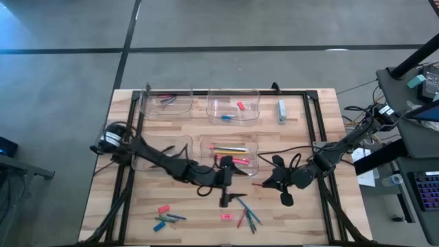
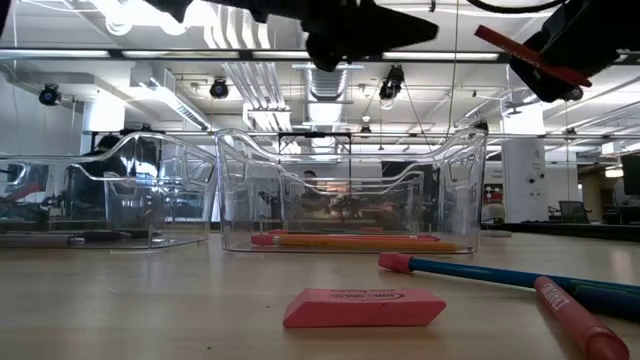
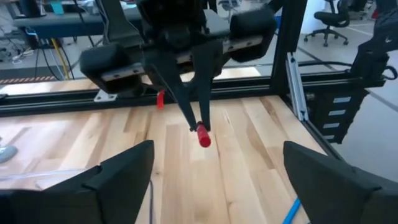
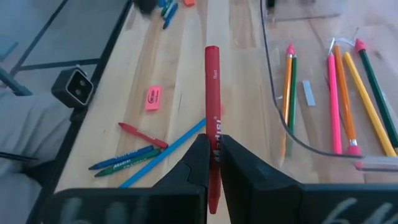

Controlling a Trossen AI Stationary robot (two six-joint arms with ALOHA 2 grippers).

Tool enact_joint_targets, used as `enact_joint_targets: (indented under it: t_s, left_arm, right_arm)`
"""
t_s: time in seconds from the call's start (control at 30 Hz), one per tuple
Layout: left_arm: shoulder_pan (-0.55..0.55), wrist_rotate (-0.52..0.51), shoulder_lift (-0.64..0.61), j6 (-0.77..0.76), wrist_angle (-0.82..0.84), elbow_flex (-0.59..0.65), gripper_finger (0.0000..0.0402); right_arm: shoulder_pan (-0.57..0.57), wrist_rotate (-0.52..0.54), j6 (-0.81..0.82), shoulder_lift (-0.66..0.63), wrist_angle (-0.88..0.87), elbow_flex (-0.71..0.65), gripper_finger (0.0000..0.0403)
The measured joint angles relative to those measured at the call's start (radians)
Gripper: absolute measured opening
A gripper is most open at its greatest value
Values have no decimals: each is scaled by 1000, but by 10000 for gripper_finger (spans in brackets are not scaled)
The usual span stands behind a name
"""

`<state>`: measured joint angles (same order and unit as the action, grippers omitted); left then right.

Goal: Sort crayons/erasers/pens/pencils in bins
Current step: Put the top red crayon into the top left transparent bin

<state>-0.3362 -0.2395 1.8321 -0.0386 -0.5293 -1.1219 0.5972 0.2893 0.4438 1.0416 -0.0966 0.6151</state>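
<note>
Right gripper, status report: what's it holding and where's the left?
Right gripper shut on red pen, raised beside the pencil bin. Left gripper open over that bin, empty. Pencils inside; pink eraser loose on table. Nothing blocking.

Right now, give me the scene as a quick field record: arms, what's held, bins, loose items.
left gripper: open, empty, over the front right bin
right gripper: shut on a red pen, beside that bin
bin under left arm: holds orange, pink, yellow and green pencils
loose on table: pink eraser, blue and green sticks
</note>
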Motion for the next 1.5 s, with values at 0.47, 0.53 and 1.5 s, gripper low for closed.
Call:
enact_joint_targets:
  t_s: [0.47,0.53,1.5]
  left_arm:
    - [22,0,96,-7,-16,-81,311]
    - [23,-1,96,-7,-21,-81,304]
    - [23,-3,96,-9,-37,-72,204]
  right_arm:
    - [0,26,-3,0,12,0,15]
    - [0,26,-3,0,13,0,15]
    - [-29,52,-66,98,132,32,15]
